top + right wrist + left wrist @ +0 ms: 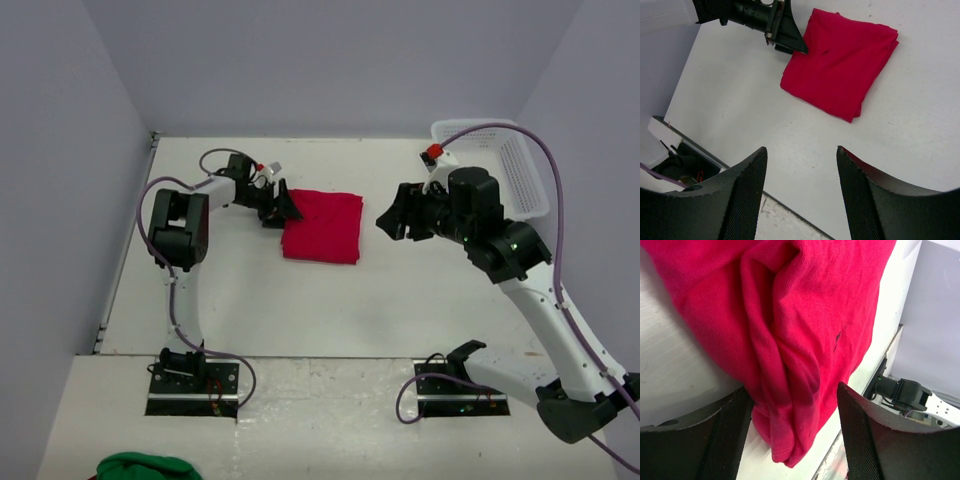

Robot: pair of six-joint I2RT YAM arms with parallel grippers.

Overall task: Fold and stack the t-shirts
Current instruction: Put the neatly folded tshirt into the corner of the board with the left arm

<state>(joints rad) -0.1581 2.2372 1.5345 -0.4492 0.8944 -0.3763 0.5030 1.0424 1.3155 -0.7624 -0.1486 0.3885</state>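
Fold looks done: shirt (322,228) a small rectangle, mid-frame in top view; left gripper (284,208) wide, straddling its left edge, unclamped; right gripper (392,220) wide, empty, right of it. Stacking apparently pending.

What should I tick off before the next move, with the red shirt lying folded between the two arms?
1. t-shirt folded to a rectangle, flat on the table: ok.
2. left gripper open, the cloth's edge between its fingers: ok.
3. Those fingers free of the cloth: cannot tell.
4. right gripper open, empty, apart from the t-shirt: ok.
5. Left edge lying smooth: not ok, a fold bulges there.
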